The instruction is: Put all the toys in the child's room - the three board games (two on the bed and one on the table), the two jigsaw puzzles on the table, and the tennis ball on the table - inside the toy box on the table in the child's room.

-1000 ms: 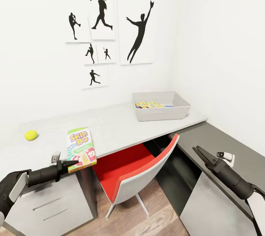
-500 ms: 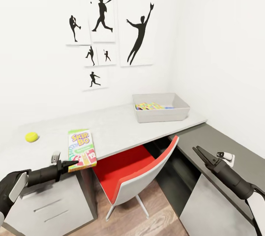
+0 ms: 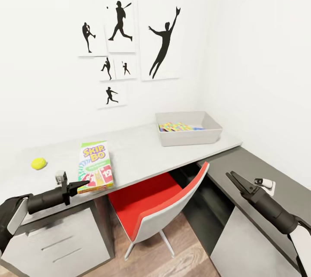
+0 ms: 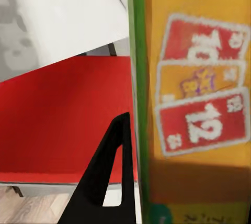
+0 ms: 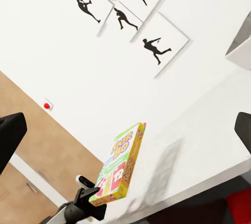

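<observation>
— Table [image 3: 142, 149] first: what lies on it, taken from the left gripper [image 3: 82, 183]?

— Toy box [image 3: 190, 136] sits far off to that hand's right, at the table's back corner, with puzzle pieces [image 3: 175, 127] inside. Skip-Bo game [image 3: 95, 166] is pinched at its near edge between the fingers and juts out beyond them, its far end over the tabletop. Tennis ball [image 3: 38, 163] rests well to the hand's left.

— Step in hand?

— Carrying the game to the box, I judge. Next it needs a long sweep rightward, lifted above the box rim.

— Room for that?

— Open tabletop lies between. Red chair [image 3: 160, 206] sits below the table edge. Right gripper [image 3: 235, 178] hangs spread and empty, well clear of the box.
</observation>
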